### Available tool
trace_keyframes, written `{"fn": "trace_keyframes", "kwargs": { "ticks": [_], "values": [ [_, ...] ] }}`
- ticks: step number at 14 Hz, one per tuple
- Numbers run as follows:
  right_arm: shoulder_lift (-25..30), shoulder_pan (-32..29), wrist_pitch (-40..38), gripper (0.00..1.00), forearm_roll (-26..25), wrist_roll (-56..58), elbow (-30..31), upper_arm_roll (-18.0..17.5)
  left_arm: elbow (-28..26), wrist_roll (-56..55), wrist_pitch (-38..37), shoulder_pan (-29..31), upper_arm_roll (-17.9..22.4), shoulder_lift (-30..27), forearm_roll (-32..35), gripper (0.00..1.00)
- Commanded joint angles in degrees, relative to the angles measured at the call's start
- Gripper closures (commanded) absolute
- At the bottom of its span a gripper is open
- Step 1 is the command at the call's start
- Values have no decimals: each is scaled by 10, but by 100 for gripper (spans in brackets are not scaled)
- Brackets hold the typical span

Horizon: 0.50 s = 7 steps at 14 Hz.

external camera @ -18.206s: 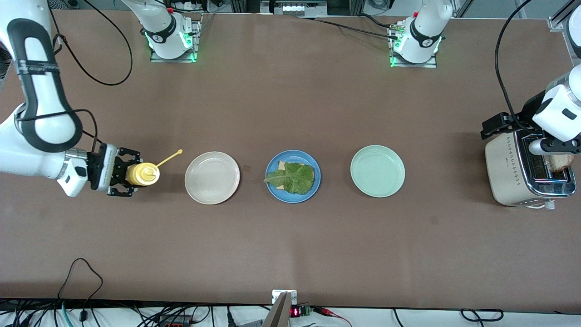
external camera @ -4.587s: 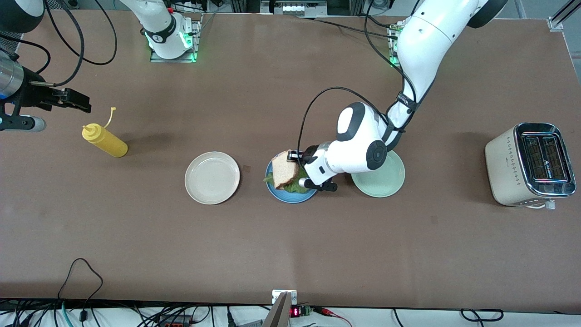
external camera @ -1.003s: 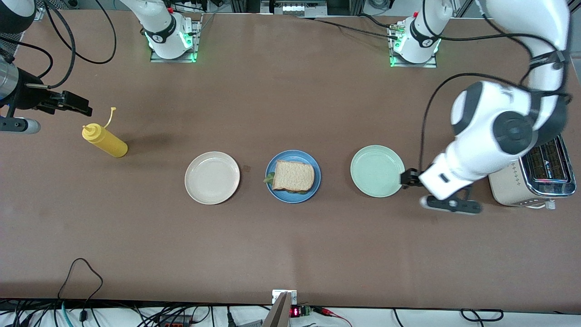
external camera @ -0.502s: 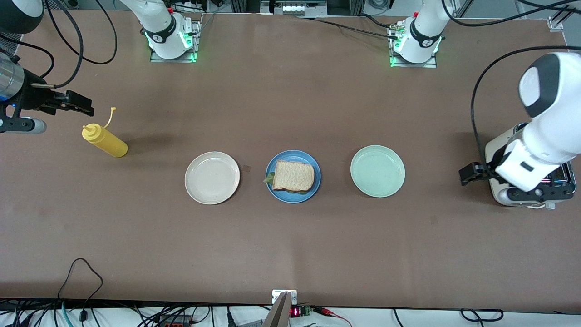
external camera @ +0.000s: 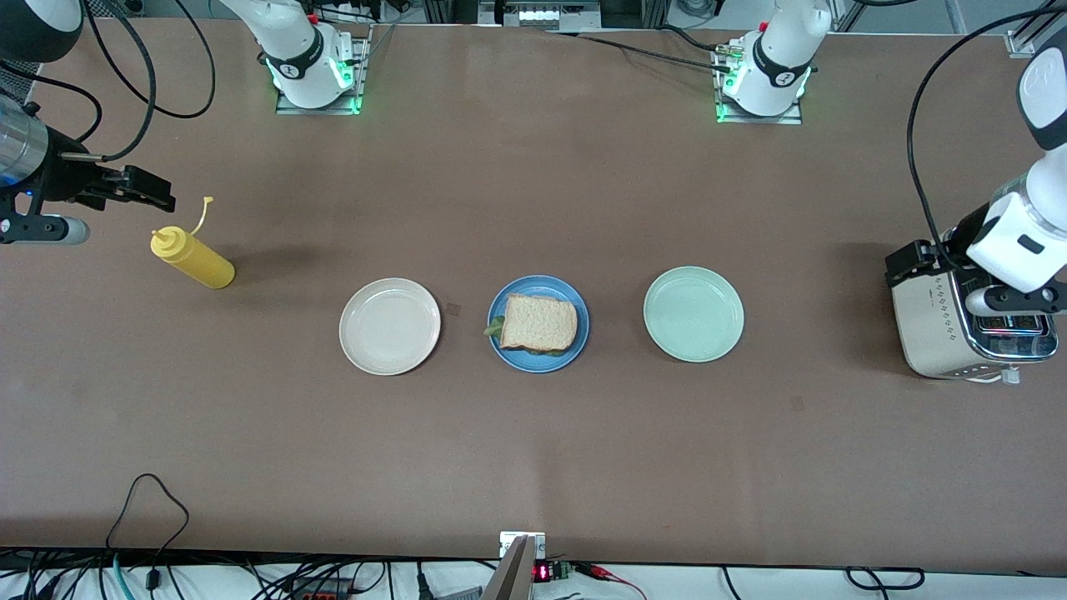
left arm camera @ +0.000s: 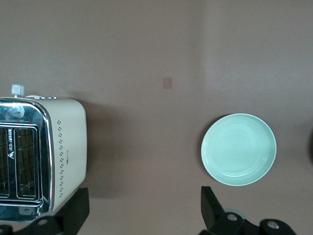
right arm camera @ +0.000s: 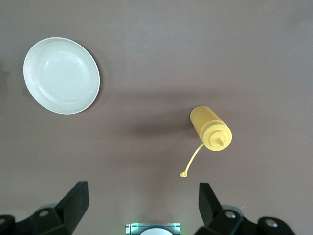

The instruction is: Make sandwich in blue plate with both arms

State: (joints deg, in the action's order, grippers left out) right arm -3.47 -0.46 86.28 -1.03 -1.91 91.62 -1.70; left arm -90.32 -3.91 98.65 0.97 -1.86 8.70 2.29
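The sandwich (external camera: 539,322) lies on the blue plate (external camera: 534,363) at the middle of the table: a light-brown bread slice on top, with green lettuce (external camera: 493,327) peeking out at one edge. My left gripper (external camera: 907,260) hangs open and empty high over the table beside the toaster; its wrist view shows the left gripper (left arm camera: 143,211) with bare tabletop between the fingers. At the right arm's end, my right gripper (external camera: 158,193) waits open and empty above the table by the yellow bottle. The right gripper (right arm camera: 142,203) also shows in its wrist view.
A cream-white plate (external camera: 389,326) (right arm camera: 61,76) and a mint-green plate (external camera: 693,313) (left arm camera: 238,149) flank the blue one. A toaster (external camera: 950,333) (left arm camera: 41,156) stands at the left arm's end. A yellow squeeze bottle (external camera: 192,260) (right arm camera: 210,128), its cap dangling, stands at the right arm's end.
The left arm has swung from beside the mint-green plate to over the toaster's edge. Earlier it laid the top bread slice on the lettuce. The right arm has let go of the yellow bottle and risen.
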Motion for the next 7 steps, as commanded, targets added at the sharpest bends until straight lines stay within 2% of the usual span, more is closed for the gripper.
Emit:
{"fn": "trace_keyframes", "kwargs": {
  "ticks": [1, 7],
  "values": [
    [14, 2, -1, 0, -6, 6, 14, -1, -18, 13, -6, 3, -4, -15, -2, 0],
    [14, 1, -6, 0, -6, 5, 14, -1, -12, 26, 0, 5, -10, -11, -3, 0]
  ]
}}
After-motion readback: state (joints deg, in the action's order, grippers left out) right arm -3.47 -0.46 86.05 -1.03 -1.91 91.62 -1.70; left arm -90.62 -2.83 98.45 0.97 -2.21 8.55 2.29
